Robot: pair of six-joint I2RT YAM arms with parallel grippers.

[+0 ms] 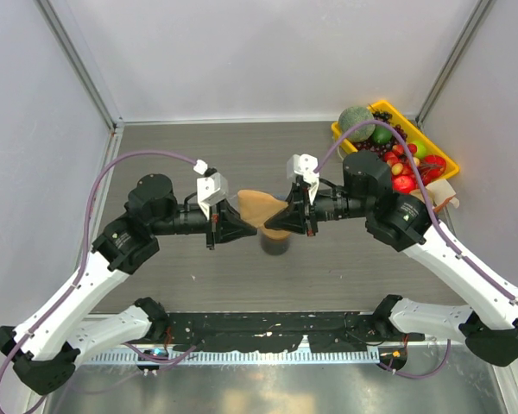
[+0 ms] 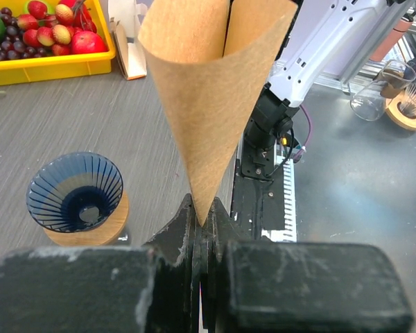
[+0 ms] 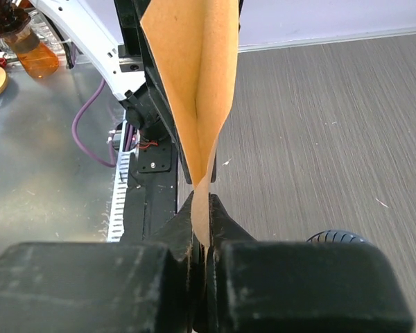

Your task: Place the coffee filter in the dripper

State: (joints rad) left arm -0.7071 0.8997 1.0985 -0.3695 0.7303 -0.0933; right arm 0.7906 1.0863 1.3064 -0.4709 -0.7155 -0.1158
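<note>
The tan paper coffee filter hangs in the air between both grippers at the table's middle. My left gripper is shut on the filter's pointed tip. My right gripper is shut on the filter's edge. The filter's mouth is partly spread open in the left wrist view. The dark blue ribbed dripper stands on a round wooden base on the table, below the filter and mostly hidden under it in the top view. Its rim peeks out low in the right wrist view.
A yellow tray of toy fruit sits at the back right, also showing in the left wrist view. A white paper box lies beside it. Glassware and a wooden stand sit on the metal bench by the arm bases.
</note>
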